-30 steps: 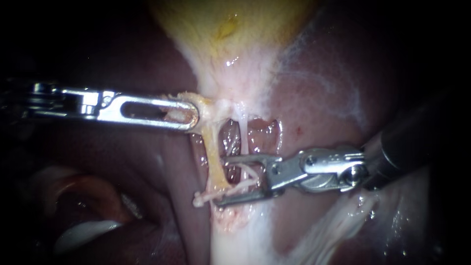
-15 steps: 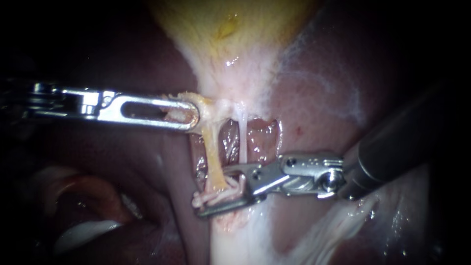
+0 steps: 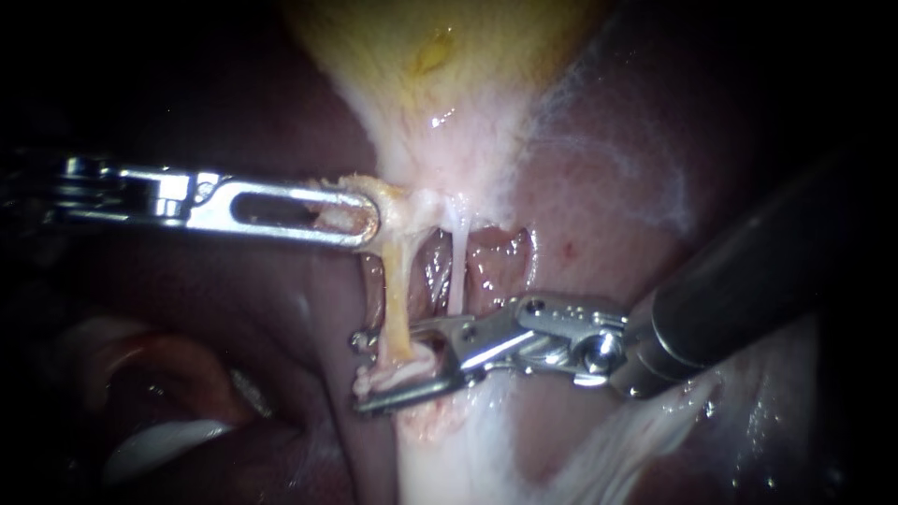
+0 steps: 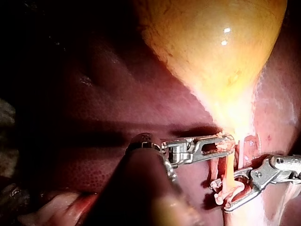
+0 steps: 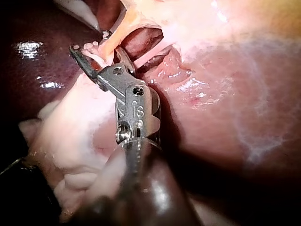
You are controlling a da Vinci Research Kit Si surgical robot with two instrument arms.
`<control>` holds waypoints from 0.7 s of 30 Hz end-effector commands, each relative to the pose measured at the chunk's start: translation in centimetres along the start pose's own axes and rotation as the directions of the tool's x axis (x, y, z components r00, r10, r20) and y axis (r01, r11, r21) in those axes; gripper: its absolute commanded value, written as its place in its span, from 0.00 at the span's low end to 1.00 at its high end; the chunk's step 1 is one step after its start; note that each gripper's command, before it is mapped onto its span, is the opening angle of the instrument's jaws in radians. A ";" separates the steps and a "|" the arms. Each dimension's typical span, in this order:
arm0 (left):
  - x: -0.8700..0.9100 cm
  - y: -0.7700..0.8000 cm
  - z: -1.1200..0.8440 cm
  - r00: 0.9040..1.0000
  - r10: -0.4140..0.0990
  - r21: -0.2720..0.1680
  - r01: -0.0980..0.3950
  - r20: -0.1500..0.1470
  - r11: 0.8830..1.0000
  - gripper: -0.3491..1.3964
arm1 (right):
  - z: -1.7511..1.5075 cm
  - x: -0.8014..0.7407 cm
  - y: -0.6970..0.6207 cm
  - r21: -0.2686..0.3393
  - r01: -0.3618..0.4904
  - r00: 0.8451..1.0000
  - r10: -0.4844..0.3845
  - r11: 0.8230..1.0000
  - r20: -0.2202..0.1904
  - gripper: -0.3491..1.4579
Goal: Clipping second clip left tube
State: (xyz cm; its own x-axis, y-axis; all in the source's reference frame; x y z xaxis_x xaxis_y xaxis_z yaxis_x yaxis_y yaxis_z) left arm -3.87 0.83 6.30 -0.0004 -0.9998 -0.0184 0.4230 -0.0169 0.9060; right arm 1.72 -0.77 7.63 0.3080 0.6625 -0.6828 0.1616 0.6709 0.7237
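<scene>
Yellow left tube (image 3: 399,299): is standing in the gap between the two jaws of the right instrument (image 3: 363,372), close to their tips, with its lower end sitting inside that gap.
Tube axis: is running nearly upright in the endoscope view, from the gallbladder neck (image 3: 398,201) above straight down to the jaws, and is looking taut.
Right instrument: is coming in from the right and lying almost crosswise to the tube. Its jaws are gaping, one passing behind the tube and the other lying lower and in front, with neither visibly pinching it.
Pale strip (image 3: 398,374): is lying along the lower jaw at the foot of the tube. Whether it is clip or tissue is not showing clearly.
Left instrument (image 3: 367,220): is reaching in level from the left, its slotted jaws clenched on the gallbladder neck right at the tube's upper end.
Right tube (image 3: 456,266): thin and white, is hanging just beside the left tube, on the side toward the right instrument's shaft, and is reaching down to the rear part of the upper jaw.
Gallbladder (image 3: 440,75): yellow, is filling the upper middle and tapering down to the neck.
Liver (image 3: 608,215): dark red, is lying behind and to both sides.
</scene>
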 end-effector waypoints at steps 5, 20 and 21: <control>0.00 0.01 0.00 1.000 0.001 0.001 -0.001 0.000 1.000 0.00 | -0.01 0.00 0.01 0.004 -0.034 0.999 0.034 0.999 -0.017 0.34; 0.01 0.03 0.01 1.000 0.002 0.000 -0.002 0.001 1.000 0.00 | -0.13 -0.02 -0.05 -0.009 -0.134 0.991 0.134 0.991 -0.020 0.00; 0.00 0.04 0.01 1.000 0.002 0.000 -0.002 0.001 1.000 0.00 | -0.14 -0.02 -0.05 -0.008 -0.134 0.991 0.134 0.991 -0.020 0.00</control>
State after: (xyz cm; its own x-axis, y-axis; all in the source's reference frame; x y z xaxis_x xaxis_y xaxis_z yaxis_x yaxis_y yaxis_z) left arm -3.86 0.83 6.34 -0.0001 -0.9999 -0.0164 0.4225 -0.0149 0.9062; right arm 1.57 -0.79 7.59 0.3088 0.7540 -0.5798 0.1078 0.5779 0.8090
